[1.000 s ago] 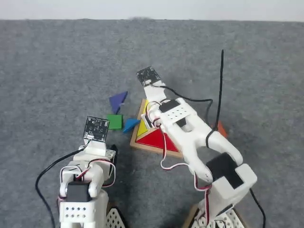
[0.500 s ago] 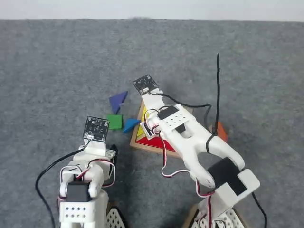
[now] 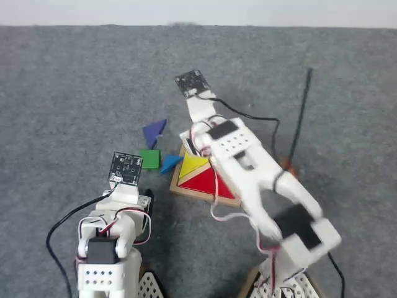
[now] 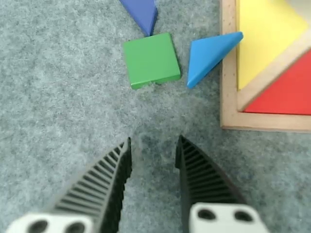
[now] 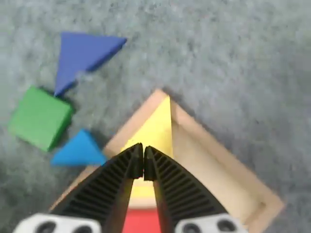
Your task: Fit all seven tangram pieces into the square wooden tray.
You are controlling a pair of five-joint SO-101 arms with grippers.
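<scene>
Your wooden tray (image 3: 193,192) lies on the grey desk (image 3: 74,87) with two pieces seated in it, a yellow triangle (image 4: 265,39) and a red triangle (image 4: 286,92) side by side. The rest of the well is bare wood. Just beside the tray you have a light blue triangle (image 4: 209,56), its tip lying on the rim. A green square (image 4: 151,59) sits close by it, and a dark blue triangle (image 5: 80,53) lies just beyond the square. An orange piece (image 3: 288,166) shows on the tray's other side, partly hidden by an arm. Your right gripper (image 5: 143,146) hangs over the yellow triangle, fingers pressed together with nothing between them. Your left gripper (image 4: 153,141) sits low over the desk near the green square, fingers a narrow gap apart and holding nothing.
</scene>
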